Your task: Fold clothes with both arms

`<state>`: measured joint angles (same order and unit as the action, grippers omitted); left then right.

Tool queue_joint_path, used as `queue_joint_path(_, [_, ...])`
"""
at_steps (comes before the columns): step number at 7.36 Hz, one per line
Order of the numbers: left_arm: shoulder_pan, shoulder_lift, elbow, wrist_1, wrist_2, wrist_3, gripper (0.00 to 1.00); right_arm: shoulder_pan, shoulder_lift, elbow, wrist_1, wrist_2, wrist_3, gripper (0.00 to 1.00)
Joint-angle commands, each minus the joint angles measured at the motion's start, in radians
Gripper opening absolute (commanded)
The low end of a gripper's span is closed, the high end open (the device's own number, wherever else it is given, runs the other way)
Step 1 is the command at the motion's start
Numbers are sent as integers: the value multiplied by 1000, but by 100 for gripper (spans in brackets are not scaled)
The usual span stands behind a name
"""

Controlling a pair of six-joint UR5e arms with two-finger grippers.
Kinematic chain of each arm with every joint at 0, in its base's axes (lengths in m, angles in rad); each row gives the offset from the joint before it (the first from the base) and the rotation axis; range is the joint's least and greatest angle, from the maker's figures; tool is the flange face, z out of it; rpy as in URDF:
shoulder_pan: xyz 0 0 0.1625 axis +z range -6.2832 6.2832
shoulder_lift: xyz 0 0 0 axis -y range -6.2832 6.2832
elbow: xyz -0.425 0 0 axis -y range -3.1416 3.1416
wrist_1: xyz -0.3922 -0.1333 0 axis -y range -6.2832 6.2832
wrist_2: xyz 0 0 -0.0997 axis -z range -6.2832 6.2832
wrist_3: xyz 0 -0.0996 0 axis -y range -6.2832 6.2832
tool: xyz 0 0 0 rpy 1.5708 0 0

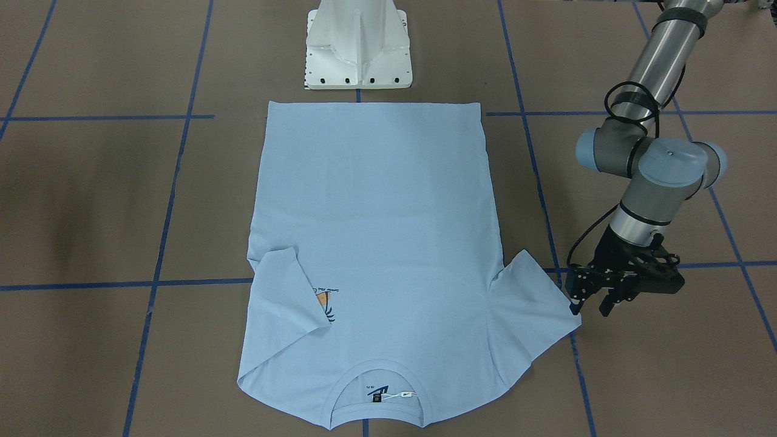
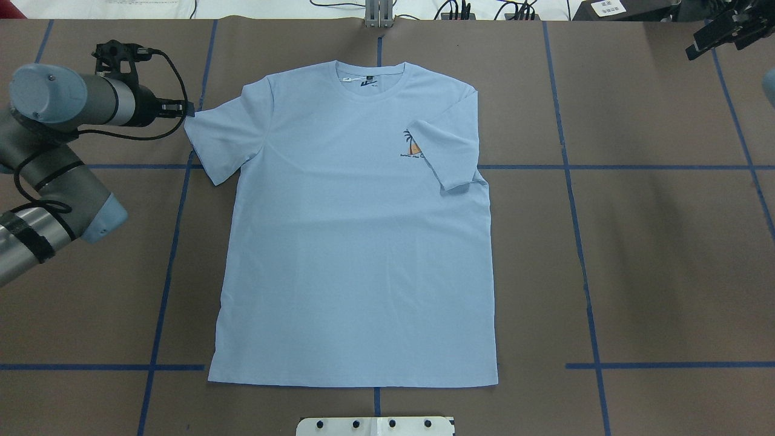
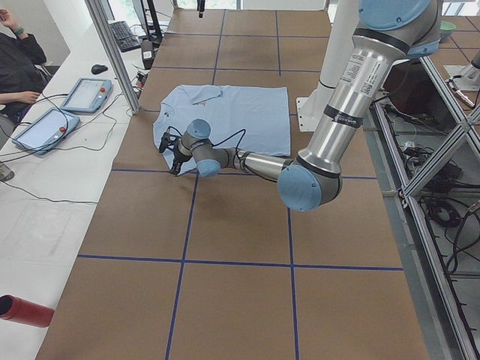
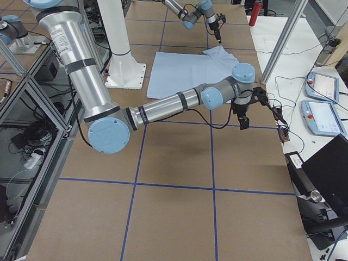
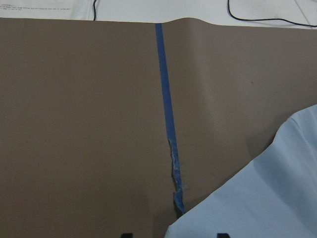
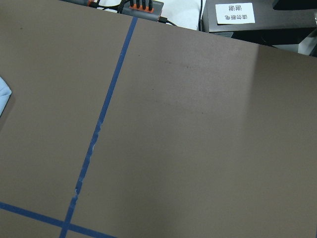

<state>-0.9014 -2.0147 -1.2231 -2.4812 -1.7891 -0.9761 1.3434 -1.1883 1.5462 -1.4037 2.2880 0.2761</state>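
The dark neck label (image 1: 376, 397) inside the collar carries a small pale mark, and a line of lettering runs under the orange-and-navy palm print (image 2: 413, 145) — both too small to read. The same goes for the dark characters on a white card (image 6: 240, 12) beyond the table's far right corner. The left arm reaches low from the table's left edge with its wrist bent down. The left gripper (image 1: 589, 308) has its fingers spread, at the tip of the outstretched left sleeve (image 1: 531, 315) and clasping nothing. The right gripper (image 4: 243, 122) hangs near the far right corner, well apart from the cloth — it is parted wide. The light blue T-shirt (image 2: 357, 242) lies flat mid-table, hem toward the white pedestal base (image 1: 358, 54), with its right sleeve (image 2: 448, 151) folded in over the chest. The table (image 2: 666, 272) is covered in brown and gridded with blue tape (image 5: 166, 99). A white side counter holds control tablets (image 3: 86, 95) beside a seated person (image 3: 19, 67).
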Motion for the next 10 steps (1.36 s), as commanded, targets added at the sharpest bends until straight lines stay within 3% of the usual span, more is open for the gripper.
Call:
queue_joint_path(1, [21, -27, 43, 1, 23, -1, 61, -1, -1, 0, 0, -1, 0, 100])
queue_joint_path(5, [38, -29, 71, -1, 45, 2, 56, -1, -1, 0, 0, -1, 0, 100])
queue_joint_path(6, [39, -29, 71, -1, 46, 5, 47, -1, -1, 0, 0, -1, 0, 100])
queue_joint_path(7, [41, -32, 71, 1, 45, 13, 29, -1, -1, 0, 0, -1, 0, 100])
queue_joint_path(8, [42, -33, 71, 1, 45, 16, 1, -1, 1, 0, 0, -1, 0, 100])
queue_joint_path(10, [41, -35, 50, 4, 46, 17, 0, -1, 1, 2, 0, -1, 0, 100])
